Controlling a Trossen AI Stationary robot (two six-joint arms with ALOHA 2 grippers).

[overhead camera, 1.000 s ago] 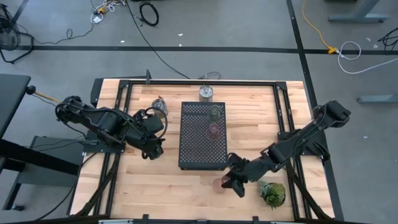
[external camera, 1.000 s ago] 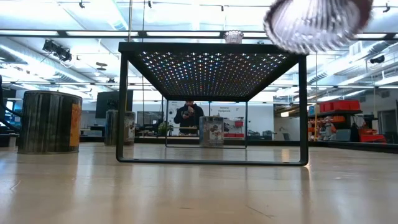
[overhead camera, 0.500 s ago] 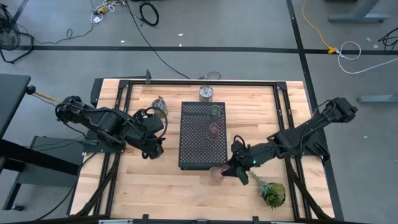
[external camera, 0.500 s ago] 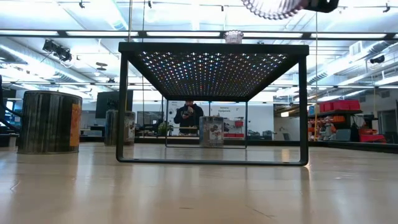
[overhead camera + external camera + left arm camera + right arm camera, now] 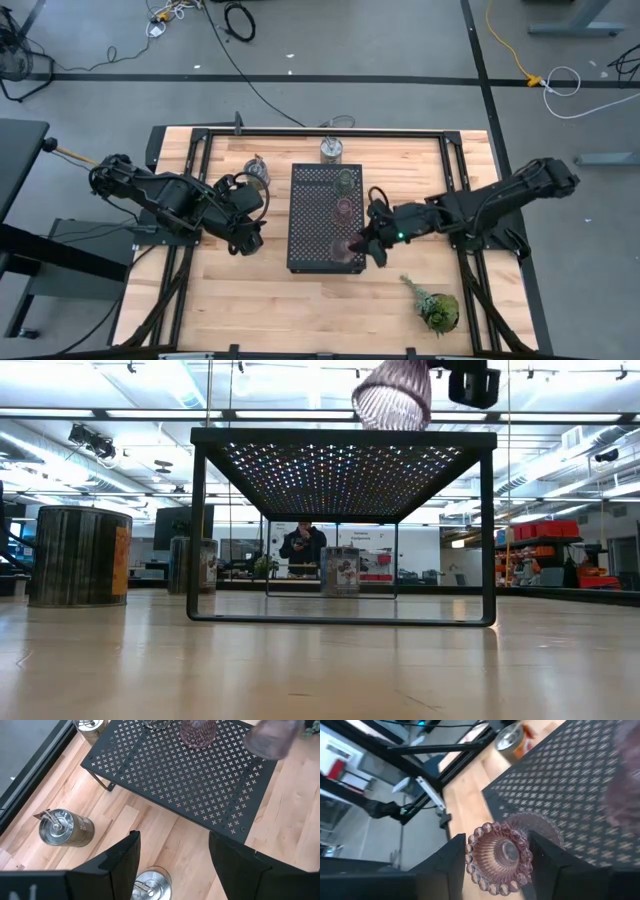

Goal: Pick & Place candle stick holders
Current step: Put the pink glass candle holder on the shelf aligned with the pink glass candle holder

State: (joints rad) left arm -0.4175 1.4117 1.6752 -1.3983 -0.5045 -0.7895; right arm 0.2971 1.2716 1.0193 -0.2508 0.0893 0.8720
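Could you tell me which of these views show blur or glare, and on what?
Left wrist view: the pink holder held by the right gripper smears with blur above the black tray. Right wrist view: the same holder is sharp, the room behind soft. Low view: ceiling lights glare through the tray's holes. High view: even, sharp light.

You have a bench of pale wood planks, smooth with a soft sheen. The tray is matt black metal, punched through with small crosses. The pink holder in the right hand is ribbed, beaded glass, clear and glossy. A second pink holder on the tray looks like the same glass. The cups beside the tray are brushed silvery metal.
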